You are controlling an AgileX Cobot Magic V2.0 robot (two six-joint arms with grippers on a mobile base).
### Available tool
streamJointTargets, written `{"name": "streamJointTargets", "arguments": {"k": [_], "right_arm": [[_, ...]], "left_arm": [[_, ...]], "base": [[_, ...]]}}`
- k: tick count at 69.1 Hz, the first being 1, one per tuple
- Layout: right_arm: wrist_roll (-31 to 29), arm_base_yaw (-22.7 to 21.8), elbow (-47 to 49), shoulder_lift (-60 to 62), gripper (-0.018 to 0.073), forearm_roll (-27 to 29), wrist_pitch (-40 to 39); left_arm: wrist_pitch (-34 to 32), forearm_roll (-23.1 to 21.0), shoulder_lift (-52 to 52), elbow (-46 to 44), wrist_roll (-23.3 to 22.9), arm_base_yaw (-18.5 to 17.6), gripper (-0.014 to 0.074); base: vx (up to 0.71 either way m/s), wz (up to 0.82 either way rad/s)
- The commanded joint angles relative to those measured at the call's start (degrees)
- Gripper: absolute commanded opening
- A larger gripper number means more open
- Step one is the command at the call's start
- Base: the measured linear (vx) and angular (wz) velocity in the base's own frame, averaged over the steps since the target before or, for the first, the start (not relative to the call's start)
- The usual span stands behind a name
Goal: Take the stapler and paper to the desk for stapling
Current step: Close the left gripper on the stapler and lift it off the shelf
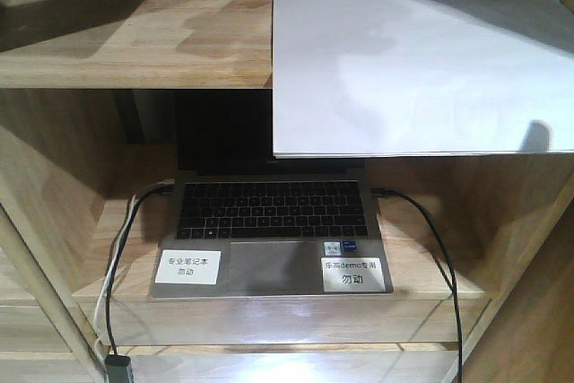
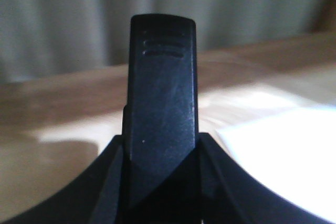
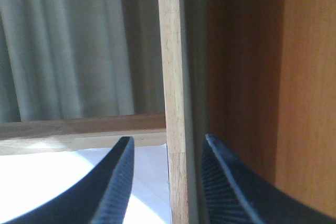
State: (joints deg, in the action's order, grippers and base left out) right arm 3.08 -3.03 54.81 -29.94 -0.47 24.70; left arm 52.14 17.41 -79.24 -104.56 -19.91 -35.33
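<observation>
Paper (image 1: 421,69) lies on the right of the desk (image 1: 134,42), its near edge overhanging the laptop (image 1: 269,221); bare wood lies to its left. Left gripper (image 2: 163,150) is clamped on the upright stapler (image 2: 163,77). Right gripper (image 3: 168,139) has its jaws apart, holding nothing, astride a pale wooden upright (image 3: 170,51); contact cannot be told.

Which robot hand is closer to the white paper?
Right. The right gripper straddles a wooden panel edge with one finger over the white rectangular paper sheet; the left gripper, gripping the black plastic stapler, sits beside it.
</observation>
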Motion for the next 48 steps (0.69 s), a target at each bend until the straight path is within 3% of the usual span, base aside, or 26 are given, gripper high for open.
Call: {"name": "streamJointTargets", "arguments": {"k": [1,11,48], "right_arm": [[-0.4,-0.3,1.5,-0.9,0.0291,-0.3,-4.5],[-0.4,-0.3,1.5,-0.9,0.0291,-0.3,-4.5],[-0.4,-0.3,1.5,-0.9,0.0291,-0.3,-4.5]], "left_arm": [[-13.0,-1.4,7.4,6.0,1.8,-0.4,-0.0008],[-18.7,-4.4,15.9,16.6,7.2,-0.4,-0.0008],[-15.1,-16.9,40.6,37.4,23.5,-0.4,-0.0008]], "base": [[0.0,0.0],[0.0,0.0],[0.0,0.0]]}}
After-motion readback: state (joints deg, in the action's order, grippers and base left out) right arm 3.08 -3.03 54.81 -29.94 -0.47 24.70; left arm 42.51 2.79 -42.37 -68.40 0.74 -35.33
